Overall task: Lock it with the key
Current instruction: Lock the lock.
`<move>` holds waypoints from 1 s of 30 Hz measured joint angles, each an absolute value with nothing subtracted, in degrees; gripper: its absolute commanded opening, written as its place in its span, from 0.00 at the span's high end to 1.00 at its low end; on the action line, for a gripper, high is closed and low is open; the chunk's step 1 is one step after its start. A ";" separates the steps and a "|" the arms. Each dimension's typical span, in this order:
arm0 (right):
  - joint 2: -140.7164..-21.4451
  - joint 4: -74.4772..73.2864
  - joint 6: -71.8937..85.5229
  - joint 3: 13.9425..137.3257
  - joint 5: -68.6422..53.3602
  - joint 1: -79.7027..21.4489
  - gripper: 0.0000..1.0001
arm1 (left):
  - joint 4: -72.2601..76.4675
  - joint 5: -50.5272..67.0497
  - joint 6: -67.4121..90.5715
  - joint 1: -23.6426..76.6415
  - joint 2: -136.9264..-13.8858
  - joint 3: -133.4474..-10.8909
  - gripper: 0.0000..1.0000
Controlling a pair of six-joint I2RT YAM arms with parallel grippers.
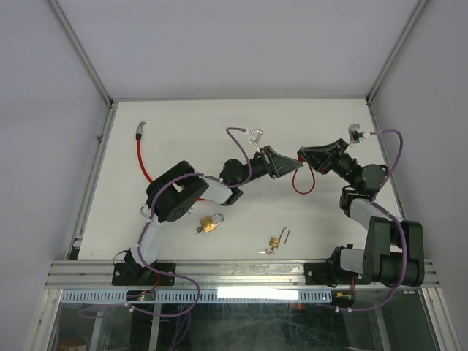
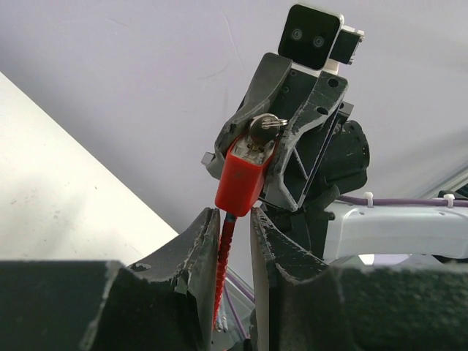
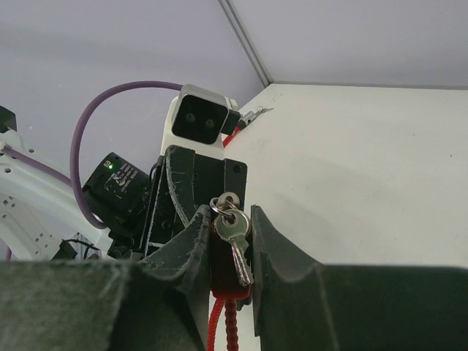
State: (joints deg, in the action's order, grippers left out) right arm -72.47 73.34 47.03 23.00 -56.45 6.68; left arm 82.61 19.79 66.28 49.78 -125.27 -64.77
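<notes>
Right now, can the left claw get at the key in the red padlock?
Probably not directly. The key sticks from the end of the red padlock, hemmed in by the right claw gripping the lock. The left claw sits below, astride the red cable, and would need to rise.

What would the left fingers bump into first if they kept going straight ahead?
The red lock. It sits right ahead of the left fingers, held by the right fingers. Its red cable runs between the left fingers. It looks very close, but depth is hard to judge.
</notes>
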 measured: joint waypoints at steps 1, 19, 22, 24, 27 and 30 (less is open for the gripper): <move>-72.47 73.34 47.05 23.00 -56.45 6.68 1.00 | 82.59 19.79 66.15 49.78 -125.12 -64.69 0.76; -72.47 73.30 47.07 22.81 -56.49 6.59 1.00 | 82.52 20.69 64.84 49.78 -124.92 -62.00 0.77; -72.49 73.30 47.07 22.81 -56.49 6.59 1.00 | 82.54 21.41 64.84 49.80 -124.92 -62.00 0.79; -72.49 73.30 47.07 22.81 -56.49 6.59 1.00 | 82.48 21.65 64.82 49.80 -124.92 -62.00 0.85; -72.49 73.32 47.07 22.81 -56.42 6.59 1.00 | 82.32 22.59 64.60 49.80 -124.92 -62.59 1.00; -72.49 73.38 47.07 22.81 -56.18 6.66 1.00 | 82.35 23.51 64.01 49.80 -124.92 -63.35 1.00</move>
State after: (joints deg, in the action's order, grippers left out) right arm -72.49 73.38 47.07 22.81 -56.18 6.66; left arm 82.35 23.51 64.01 49.80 -124.92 -63.35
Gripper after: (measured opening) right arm 0.229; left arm 0.019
